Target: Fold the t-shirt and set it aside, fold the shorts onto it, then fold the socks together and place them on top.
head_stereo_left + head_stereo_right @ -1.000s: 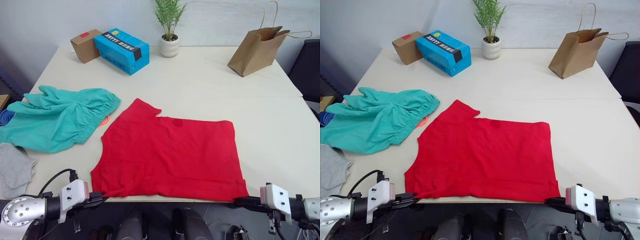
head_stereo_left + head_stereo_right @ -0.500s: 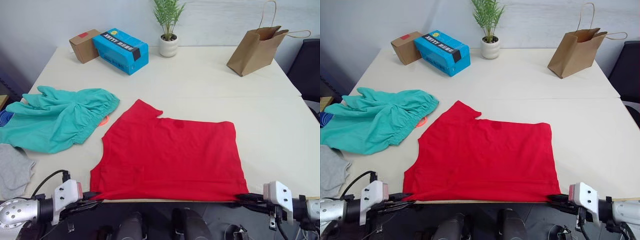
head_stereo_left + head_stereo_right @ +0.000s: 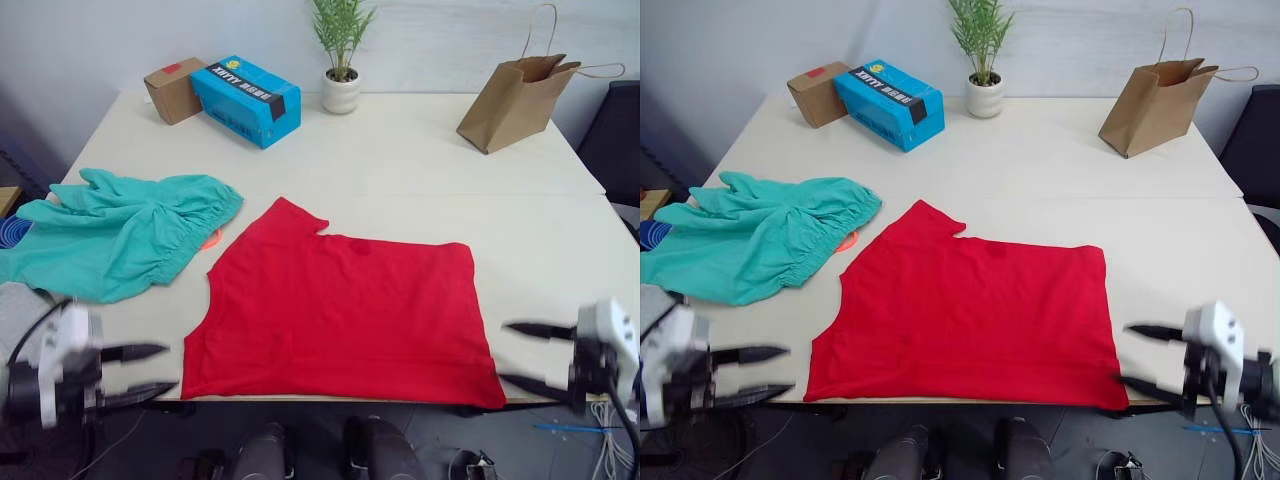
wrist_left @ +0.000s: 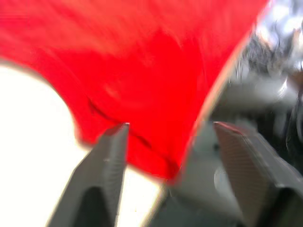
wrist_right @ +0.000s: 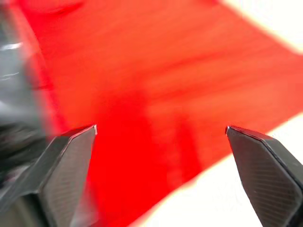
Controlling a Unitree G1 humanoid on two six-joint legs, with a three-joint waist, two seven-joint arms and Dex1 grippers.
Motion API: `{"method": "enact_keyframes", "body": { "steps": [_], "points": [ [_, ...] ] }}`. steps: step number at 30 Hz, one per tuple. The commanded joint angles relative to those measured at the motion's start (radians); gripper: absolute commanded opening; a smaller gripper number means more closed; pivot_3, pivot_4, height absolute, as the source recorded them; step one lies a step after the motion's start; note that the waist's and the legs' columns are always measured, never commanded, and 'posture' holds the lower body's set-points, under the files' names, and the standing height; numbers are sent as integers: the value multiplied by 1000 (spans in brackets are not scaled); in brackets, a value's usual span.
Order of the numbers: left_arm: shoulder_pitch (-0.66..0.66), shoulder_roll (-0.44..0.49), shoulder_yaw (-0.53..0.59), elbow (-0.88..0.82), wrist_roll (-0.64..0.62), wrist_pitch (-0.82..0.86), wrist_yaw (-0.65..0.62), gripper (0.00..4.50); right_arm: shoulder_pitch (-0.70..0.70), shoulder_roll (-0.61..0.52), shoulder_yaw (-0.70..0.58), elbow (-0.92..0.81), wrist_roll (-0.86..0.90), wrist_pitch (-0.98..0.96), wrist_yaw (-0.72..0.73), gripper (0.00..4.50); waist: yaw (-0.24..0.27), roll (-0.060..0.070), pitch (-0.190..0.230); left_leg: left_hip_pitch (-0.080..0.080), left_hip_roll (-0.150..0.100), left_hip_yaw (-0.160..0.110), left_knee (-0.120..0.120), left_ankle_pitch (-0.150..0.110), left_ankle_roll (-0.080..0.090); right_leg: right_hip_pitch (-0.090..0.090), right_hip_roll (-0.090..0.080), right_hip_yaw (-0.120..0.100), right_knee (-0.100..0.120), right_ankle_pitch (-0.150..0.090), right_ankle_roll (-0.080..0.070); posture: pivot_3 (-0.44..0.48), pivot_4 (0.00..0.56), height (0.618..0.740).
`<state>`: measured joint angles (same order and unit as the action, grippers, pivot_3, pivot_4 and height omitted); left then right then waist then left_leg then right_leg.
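The left gripper (image 3: 140, 370) has its two black fingers (image 4: 106, 163) spread apart, holding nothing, their tips pointing at the near left corner of the plain bright red cotton t-shirt (image 3: 340, 310) and just short of it. The right gripper (image 3: 535, 357) mirrors it at the near right corner, fingers (image 5: 71, 158) wide apart and empty, tips aimed inward at the hem. Both arms reach in low and level from the sides at the worktop's (image 3: 420, 160) front edge.

The t-shirt lies flat near that edge. Left of it rest the crumpled teal-green soft shorts (image 3: 115, 235), and a light grey sock (image 3: 18, 305) lies at the far left.

Along the back stand a small brown cardboard box (image 3: 172, 90), a blue carton (image 3: 245, 100) with unreadable print, a potted plant (image 3: 340, 55) and a brown paper bag (image 3: 520, 95).
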<state>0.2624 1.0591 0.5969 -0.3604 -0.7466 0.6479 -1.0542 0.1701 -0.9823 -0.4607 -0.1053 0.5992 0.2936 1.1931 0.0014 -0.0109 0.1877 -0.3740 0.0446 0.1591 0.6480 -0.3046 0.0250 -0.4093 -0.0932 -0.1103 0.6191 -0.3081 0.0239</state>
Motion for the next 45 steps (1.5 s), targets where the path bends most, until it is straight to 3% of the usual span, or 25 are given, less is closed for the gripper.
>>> {"method": "enact_keyframes", "body": {
  "steps": [1,2,3,8,14,20,27,34,45],
  "points": [
    [-260,41,-136,117,-54,193,118,4349,-172,-3,88,160,-62,-10,-13,4500,-2,1,0,0,0,0,0,2,0,1,0,0,1,0,1,0,150,740],
    [-359,42,-201,152,-46,227,124,4438,-234,1,123,199,-78,5,-16,4500,-3,1,1,0,0,1,-1,3,0,0,0,0,2,2,3,0,150,740],
    [-436,36,-256,183,-24,240,126,4438,-279,4,151,225,-85,35,-22,4500,-4,1,1,0,0,2,-1,3,-1,-1,0,0,4,9,16,0,150,740],
    [-835,-67,-534,436,122,296,138,4438,-561,66,298,422,-165,79,-38,4500,-9,-1,4,-2,2,6,-1,9,-6,-6,4,1,10,7,16,0,150,740],
    [-1120,-225,-731,809,358,161,128,4438,-873,140,433,756,-304,54,1,4500,-17,-5,6,-2,6,13,1,10,-9,-10,13,8,11,7,16,0,150,740],
    [-1297,-349,-768,1160,499,35,146,4438,-1074,197,505,1042,-429,-28,3,4500,-29,-7,7,-17,8,16,13,10,-9,-25,13,9,26,7,16,0,150,740],
    [-1414,-448,-752,1422,611,-80,185,4438,-1217,269,504,1262,-505,-66,-44,4500,-35,-8,8,-16,7,19,21,13,-8,-29,11,15,36,8,16,0,150,740],
    [-1488,-529,-666,1566,634,-162,264,4438,-1249,306,473,1314,-516,-131,-5,4500,-34,-8,8,-14,7,19,21,16,-11,-30,11,17,41,9,13,0,150,740],
    [-1500,-599,-629,1632,701,-228,296,4438,-1259,335,477,1351,-582,-161,-83,4500,-35,-8,8,-15,7,19,21,16,-11,-31,11,18,42,9,13,0,150,740]
  ]
}}
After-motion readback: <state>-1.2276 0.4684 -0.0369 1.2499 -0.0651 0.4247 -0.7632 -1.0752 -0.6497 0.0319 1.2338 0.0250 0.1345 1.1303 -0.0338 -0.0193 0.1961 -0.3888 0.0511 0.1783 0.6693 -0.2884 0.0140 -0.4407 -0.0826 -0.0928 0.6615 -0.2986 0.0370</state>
